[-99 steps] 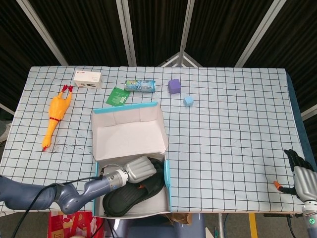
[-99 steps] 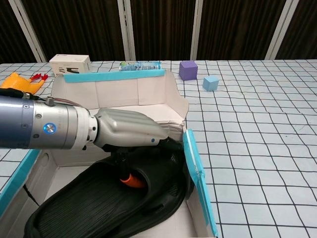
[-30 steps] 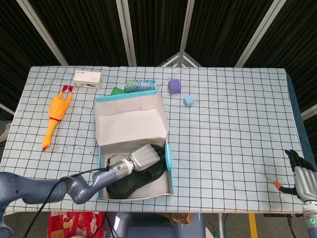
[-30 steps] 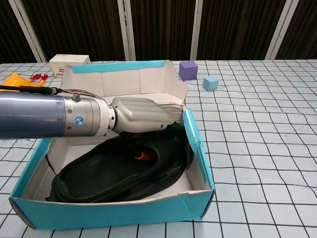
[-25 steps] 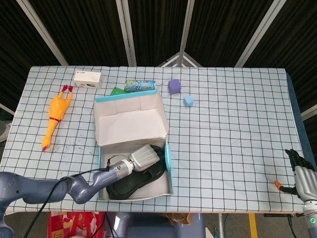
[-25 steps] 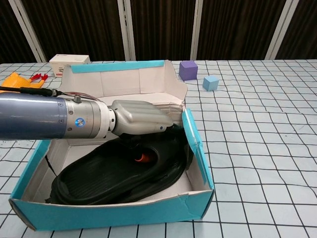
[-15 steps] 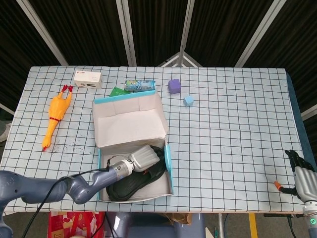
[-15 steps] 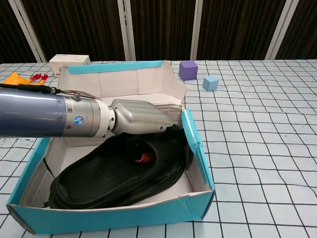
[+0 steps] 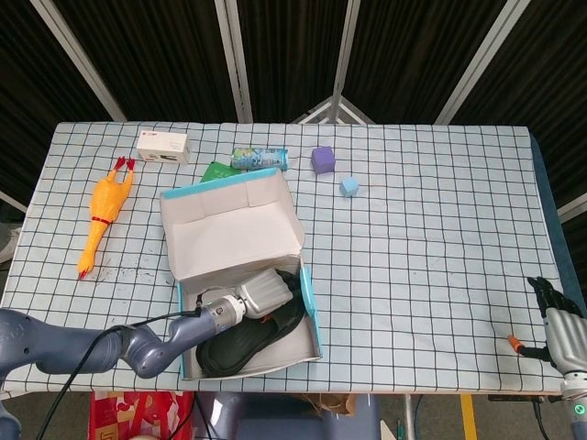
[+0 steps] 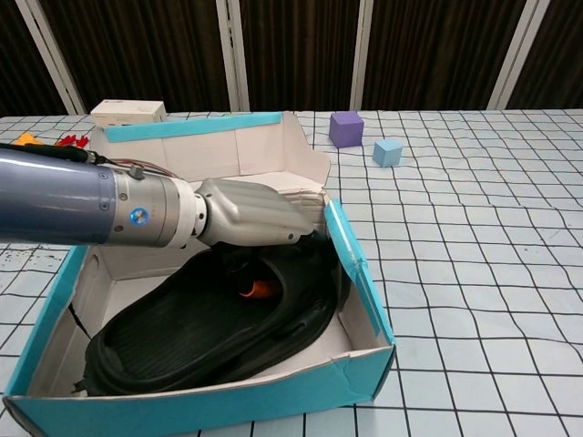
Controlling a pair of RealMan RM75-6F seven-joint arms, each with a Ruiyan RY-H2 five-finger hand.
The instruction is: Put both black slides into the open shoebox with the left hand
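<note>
Black slides (image 10: 205, 332) lie inside the open shoebox (image 10: 360, 282), their ribbed rubber footbeds turned upward and overlapping so that the two cannot be told apart clearly. The shoebox is cardboard, turquoise on the outside and pale inside, with its hinged lid (image 9: 229, 225) standing open toward the far side of the table (image 9: 431, 238). The left hand (image 10: 250, 223), a smooth silver-grey metal shell on a glossy blue-grey forearm, reaches into the box with its fingers curled down over the upper edge of the slides; an orange fingertip (image 10: 258, 289) shows against the black rubber. Whether the fingers actually clamp the slides or only press on them cannot be told. The right hand (image 9: 557, 316), silver-grey with black fingers, sits at the table's near right edge, well apart from the box, with nothing in it; how far its fingers are spread is too small to judge. A checked white cloth with a dark grid covers the table. Beyond the box lie a yellow rubber chicken (image 9: 103, 215), a small white carton (image 9: 162, 145), a green packet (image 9: 216, 170), a crinkled blue wrapper (image 9: 258, 158), a purple cube (image 9: 322, 159) and a light blue cube (image 9: 348, 186).
</note>
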